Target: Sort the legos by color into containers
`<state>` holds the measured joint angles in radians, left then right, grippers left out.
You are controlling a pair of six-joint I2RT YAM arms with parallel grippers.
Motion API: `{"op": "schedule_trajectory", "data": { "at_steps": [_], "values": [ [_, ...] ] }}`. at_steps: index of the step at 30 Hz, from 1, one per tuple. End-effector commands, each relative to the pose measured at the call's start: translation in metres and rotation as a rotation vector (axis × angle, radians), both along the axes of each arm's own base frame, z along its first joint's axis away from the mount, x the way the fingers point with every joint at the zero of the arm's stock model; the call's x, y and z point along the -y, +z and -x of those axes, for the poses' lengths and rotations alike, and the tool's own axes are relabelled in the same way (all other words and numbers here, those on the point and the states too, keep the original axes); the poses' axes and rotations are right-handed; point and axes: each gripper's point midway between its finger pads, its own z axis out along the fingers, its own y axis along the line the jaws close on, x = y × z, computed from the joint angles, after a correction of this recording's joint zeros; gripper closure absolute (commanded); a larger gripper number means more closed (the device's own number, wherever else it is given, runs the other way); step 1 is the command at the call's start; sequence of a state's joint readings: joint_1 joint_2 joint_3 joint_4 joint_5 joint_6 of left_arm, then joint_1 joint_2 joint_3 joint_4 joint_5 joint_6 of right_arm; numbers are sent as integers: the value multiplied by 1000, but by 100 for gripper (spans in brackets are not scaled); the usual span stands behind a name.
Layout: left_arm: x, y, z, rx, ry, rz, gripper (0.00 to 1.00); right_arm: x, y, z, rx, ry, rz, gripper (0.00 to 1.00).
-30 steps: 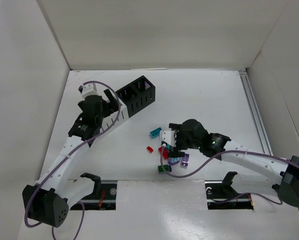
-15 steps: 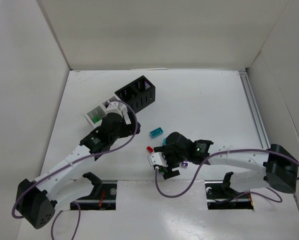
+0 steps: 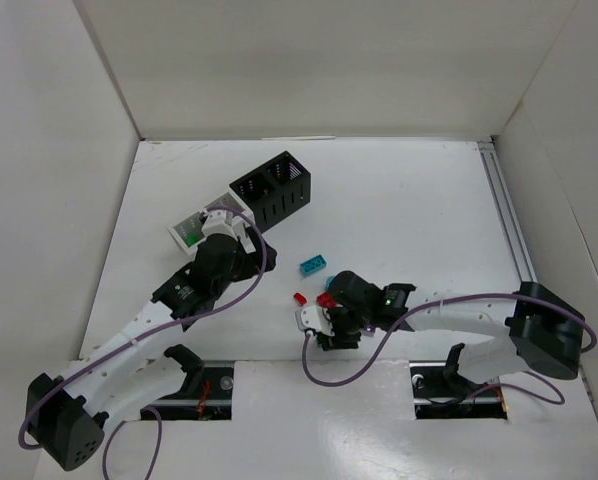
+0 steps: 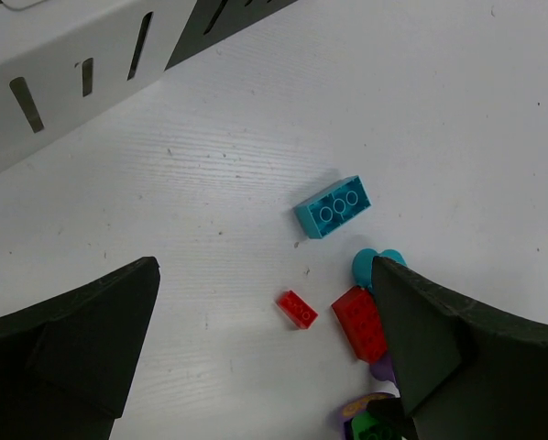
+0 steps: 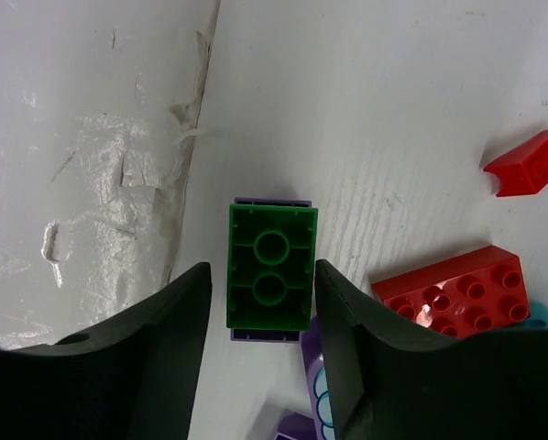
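Since a second ago the left arm has swung away from the containers toward the middle of the table (image 3: 399,200), uncovering the white container (image 3: 194,231), and the right arm has drawn in toward the near edge and settled over the cluster of bricks.

The left gripper (image 4: 265,266) hangs above bare table with its jaws spread wide and nothing between them. Ahead of it lie a teal rectangular brick (image 4: 332,206), a small red brick (image 4: 296,308), a larger red brick (image 4: 358,323) and a teal oval piece (image 4: 370,266) just beside that one. The white container and the black container (image 3: 271,190) stand joined in a row at the far left of the table, well apart from the loose bricks. Something green shows inside the white one.

The right gripper (image 5: 272,275) has its jaws narrowed around a green brick (image 5: 271,240), which lies hollow underside up on top of a purple brick (image 5: 256,335). One finger seems to meet the green brick's side, while a thin strip of table shows between the brick and the other finger. Whether the grip is firm cannot be told. The larger red brick sits just beside this gripper.
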<state>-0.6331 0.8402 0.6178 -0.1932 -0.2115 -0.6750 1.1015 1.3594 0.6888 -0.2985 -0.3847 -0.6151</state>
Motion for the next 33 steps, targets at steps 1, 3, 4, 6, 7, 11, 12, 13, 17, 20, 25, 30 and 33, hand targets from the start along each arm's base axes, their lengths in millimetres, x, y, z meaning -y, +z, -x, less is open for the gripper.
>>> {"op": "schedule_trajectory", "data": {
  "at_steps": [1,3,4,6,7,11,12,13,17,20,25,30,33],
  "values": [
    [0,5,-1,20,16,18,0,-10,3,-1,-6,-21,-35,47],
    [-1,1,0,12,16,12,0,-9,2,-3,1,-26,-32,52],
    [-2,1,-1,13,29,16,0,-11,5,-5,4,-39,-36,54],
    [-3,1,-2,14,43,19,0,-13,6,-6,8,-39,-45,63],
    [-4,4,-2,22,43,26,0,-13,6,-6,8,-39,-45,67],
    [-5,10,-2,37,56,42,0,-23,30,-13,45,-45,-106,73],
    [-8,11,-1,38,73,50,0,-23,31,-15,52,-51,-102,74],
    [-9,13,1,36,78,60,0,-26,38,-16,61,-52,-120,74],
    [-15,18,3,53,114,87,0,-31,47,-19,81,-38,-136,76],
    [-17,23,5,66,114,98,0,-36,53,-22,93,-28,-142,77],
    [-19,21,8,71,114,102,0,-36,32,-31,97,-55,-69,79],
    [0,17,12,65,8,134,0,-51,43,-42,124,-79,-112,87],
    [20,25,20,123,-133,180,0,-55,70,-52,126,-137,-190,89]
  ]
}}
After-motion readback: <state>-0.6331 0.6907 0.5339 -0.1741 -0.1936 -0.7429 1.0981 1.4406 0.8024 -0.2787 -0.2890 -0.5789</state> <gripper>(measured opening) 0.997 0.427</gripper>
